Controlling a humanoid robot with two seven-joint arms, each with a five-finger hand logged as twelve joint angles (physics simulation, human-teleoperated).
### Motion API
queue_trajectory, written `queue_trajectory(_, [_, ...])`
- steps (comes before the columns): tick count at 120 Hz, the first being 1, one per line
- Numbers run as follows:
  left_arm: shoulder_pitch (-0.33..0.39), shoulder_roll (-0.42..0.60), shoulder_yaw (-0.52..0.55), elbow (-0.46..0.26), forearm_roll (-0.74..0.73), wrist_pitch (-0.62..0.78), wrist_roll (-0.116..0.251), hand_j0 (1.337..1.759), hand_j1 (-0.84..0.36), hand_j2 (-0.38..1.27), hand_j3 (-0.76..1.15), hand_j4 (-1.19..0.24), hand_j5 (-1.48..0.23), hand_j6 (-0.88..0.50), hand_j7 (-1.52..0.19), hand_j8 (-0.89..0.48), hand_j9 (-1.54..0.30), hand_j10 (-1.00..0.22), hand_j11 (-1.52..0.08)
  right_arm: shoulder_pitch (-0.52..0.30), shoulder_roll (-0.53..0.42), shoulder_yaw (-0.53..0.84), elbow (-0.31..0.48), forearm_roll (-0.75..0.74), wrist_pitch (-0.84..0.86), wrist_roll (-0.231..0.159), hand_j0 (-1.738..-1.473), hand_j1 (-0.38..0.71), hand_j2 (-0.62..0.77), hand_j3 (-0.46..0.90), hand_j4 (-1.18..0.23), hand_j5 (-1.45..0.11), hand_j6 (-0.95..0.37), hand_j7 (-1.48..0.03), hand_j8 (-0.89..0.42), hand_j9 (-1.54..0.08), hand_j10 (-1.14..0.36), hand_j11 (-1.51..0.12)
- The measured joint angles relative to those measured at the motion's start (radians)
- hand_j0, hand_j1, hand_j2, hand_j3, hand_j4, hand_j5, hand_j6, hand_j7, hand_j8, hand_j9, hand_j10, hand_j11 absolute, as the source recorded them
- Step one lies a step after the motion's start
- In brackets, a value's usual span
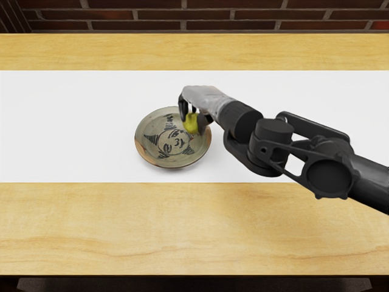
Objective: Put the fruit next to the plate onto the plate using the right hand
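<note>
A round ceramic plate (159, 141) with a dark face drawing and a brown rim sits on the white runner near the table's middle. My right hand (193, 117) reaches in from the right and hangs over the plate's upper right part. Its fingers (183, 108) curl around a small yellow-green fruit (191, 123), which is held just above the plate's surface. Part of the fruit is hidden by the hand. The left arm does not show.
A white runner (73, 128) crosses the wooden table (182, 225) from side to side. A brick wall (194, 15) stands behind the table's far edge. My right forearm (292, 155) lies over the runner to the right of the plate.
</note>
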Motion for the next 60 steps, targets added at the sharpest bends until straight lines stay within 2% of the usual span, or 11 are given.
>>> queue_trajectory(60, [0.000, 0.000, 0.000, 0.000, 0.000, 0.000, 0.000, 1.658, 0.32, 0.00, 0.00, -0.02, -0.03, -0.02, -0.03, -0.02, -0.03, -0.02, -0.03, -0.007, 0.079, -0.042, -0.102, -0.001, -0.015, 0.000, -1.658, 0.37, 0.59, 0.00, -0.83, -1.24, -0.42, -1.13, -0.39, -1.19, -0.85, -1.20])
